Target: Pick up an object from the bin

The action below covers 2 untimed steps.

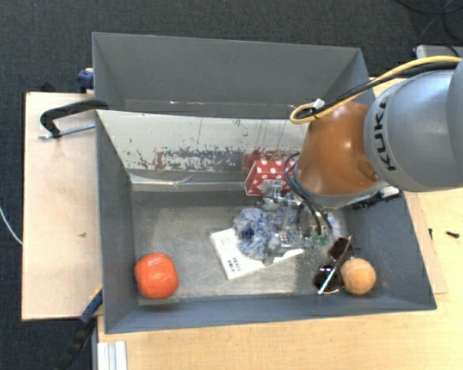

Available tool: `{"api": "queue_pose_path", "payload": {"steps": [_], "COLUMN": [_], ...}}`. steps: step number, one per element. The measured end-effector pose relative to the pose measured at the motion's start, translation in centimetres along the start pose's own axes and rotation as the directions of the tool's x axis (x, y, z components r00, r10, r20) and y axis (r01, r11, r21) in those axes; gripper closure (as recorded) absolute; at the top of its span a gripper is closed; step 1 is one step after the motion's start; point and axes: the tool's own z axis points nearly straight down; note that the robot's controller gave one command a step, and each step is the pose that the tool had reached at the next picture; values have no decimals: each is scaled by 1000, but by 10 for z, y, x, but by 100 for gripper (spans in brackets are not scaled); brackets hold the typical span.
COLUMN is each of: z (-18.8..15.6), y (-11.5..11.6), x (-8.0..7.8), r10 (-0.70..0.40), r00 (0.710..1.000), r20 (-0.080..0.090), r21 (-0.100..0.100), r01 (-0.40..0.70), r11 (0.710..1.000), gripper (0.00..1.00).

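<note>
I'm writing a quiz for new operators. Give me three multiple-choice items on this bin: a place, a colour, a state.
1. Where in view is the orange ball? A top right B lower left C centre
2. The dotted box is: A red B green C black
3. The gripper is: A over the orange ball B touching the left wall C down at the blue-white bundle
Answers: 1 B, it lies in the lower-left corner; 2 A, red with white dots; 3 C, it hangs at the bundle's right side.
</note>
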Motion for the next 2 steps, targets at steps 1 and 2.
{"api": "queue_pose_path", "payload": {"steps": [1,2], "z": [-1,-6], "y": [21,4], "x": [1,-5], "r10": [173,-2], "r00": [985,1000], "r20": [6,13], "r21": [17,4], "r01": [-173,2], "r11": [985,1000], "gripper": [0,100]}}
